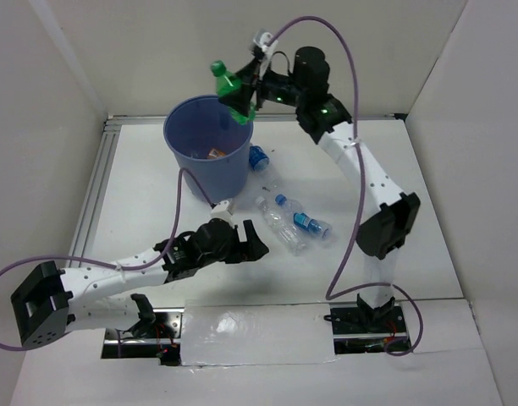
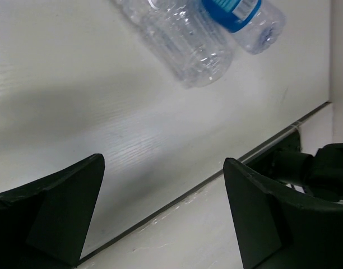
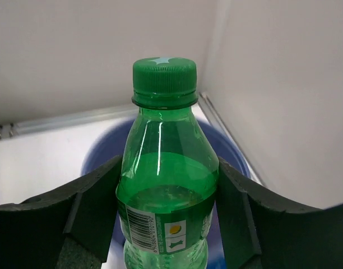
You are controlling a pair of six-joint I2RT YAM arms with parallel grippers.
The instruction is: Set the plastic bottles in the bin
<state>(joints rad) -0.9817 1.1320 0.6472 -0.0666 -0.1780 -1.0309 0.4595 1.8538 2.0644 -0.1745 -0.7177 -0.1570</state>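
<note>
My right gripper (image 1: 245, 95) is shut on the green bottle (image 1: 228, 83) and holds it, cap up and tilted, above the far right rim of the blue bin (image 1: 200, 173). In the right wrist view both pads press the green bottle (image 3: 168, 168), with the bin (image 3: 96, 154) below. Something orange (image 1: 215, 153) lies inside the bin. A clear bottle (image 1: 280, 224) and a blue-labelled bottle (image 1: 310, 223) lie mid-table. Another blue-labelled bottle (image 1: 259, 157) lies by the bin's right side. My left gripper (image 1: 261, 241) is open and empty, just left of the clear bottle (image 2: 182, 39).
White walls close in the table at the back and on both sides. A metal rail (image 1: 98, 186) runs along the left edge. The right arm's base (image 2: 317, 168) shows past a taped seam (image 2: 205, 182) in the left wrist view.
</note>
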